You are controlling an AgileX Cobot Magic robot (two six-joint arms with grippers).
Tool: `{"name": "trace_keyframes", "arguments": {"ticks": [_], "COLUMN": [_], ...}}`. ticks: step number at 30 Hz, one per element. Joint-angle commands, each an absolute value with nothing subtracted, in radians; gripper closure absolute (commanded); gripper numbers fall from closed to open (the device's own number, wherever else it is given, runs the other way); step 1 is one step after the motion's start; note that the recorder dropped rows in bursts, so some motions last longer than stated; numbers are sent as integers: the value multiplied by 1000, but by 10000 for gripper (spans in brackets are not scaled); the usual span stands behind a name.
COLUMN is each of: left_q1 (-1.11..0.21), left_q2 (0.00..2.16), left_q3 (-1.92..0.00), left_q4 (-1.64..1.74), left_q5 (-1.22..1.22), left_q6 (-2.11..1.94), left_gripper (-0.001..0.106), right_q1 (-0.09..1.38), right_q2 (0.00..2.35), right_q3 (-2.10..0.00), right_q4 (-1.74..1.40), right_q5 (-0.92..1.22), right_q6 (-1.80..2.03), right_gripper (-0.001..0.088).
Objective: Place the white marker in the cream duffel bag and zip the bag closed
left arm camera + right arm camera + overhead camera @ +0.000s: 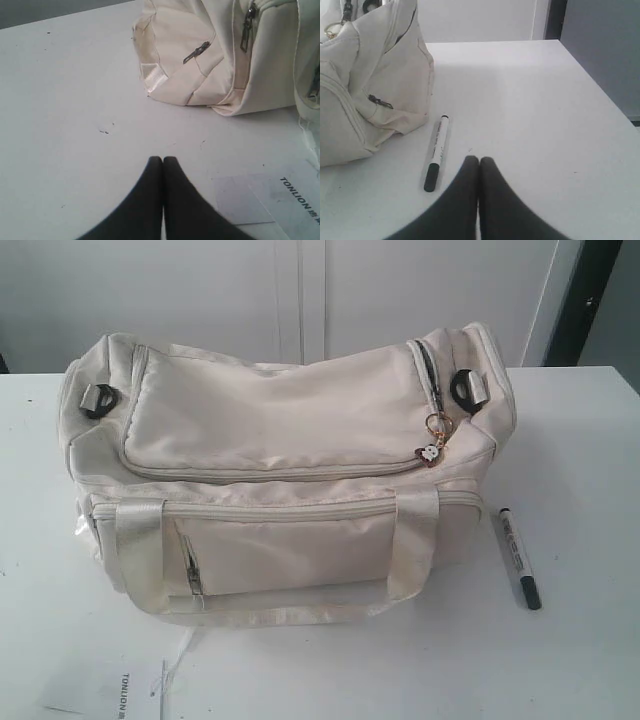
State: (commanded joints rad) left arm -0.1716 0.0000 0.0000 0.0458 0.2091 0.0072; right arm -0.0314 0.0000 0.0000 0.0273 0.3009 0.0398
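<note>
The cream duffel bag (pixel 285 475) lies across the middle of the white table, its top zip slightly parted near the gold charm (pixel 436 440). The white marker (pixel 519 557) lies flat on the table just right of the bag, black cap toward the front. In the right wrist view the marker (pixel 436 152) sits beside my right gripper (pixel 479 160), whose black fingers are pressed together and hold nothing. My left gripper (pixel 162 160) is also shut and empty, hovering over bare table a short way from the bag's end (pixel 220 55). Neither arm shows in the exterior view.
A sheet of paper with printed lettering (pixel 135 690) lies at the table's front left, also seen in the left wrist view (pixel 280 200). The table's right edge (pixel 600 90) runs beside a grey upright surface. A white wall stands behind the bag.
</note>
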Motion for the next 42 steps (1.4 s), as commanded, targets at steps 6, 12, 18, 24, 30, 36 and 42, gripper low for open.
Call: {"name": "trace_keyframes", "arguments": {"ticks": [6,12,18,24,30,36,42], "left_q1": [-172,-172,-172,-172,-172,-172,-172], "left_q2": [0,0,0,0,0,0,0], "left_q3": [0,0,0,0,0,0,0], "left_q4": [28,-90,-97,-120,-170,-170,-170], "left_q5": [175,150,121,75,54,54,99], "left_q6": [-9,-94,-110,-190,-249,-239,-235], "left_gripper": [1053,1053,1053,1053,1053,1053,1053], "right_q1": [-31,-31,-31,-31,-31,-31,-31], "right_q2": [0,0,0,0,53,259,482], "right_q3": [0,0,0,-18,-160,-336,-517], "right_q4": [29,53,104,58,-53,-139,-256], "right_q5": [223,100,-175,-337,-298,-202,-25], "right_q6": [48,109,299,454,450,450,450], "right_gripper": [868,868,868,868,868,868,868]}}
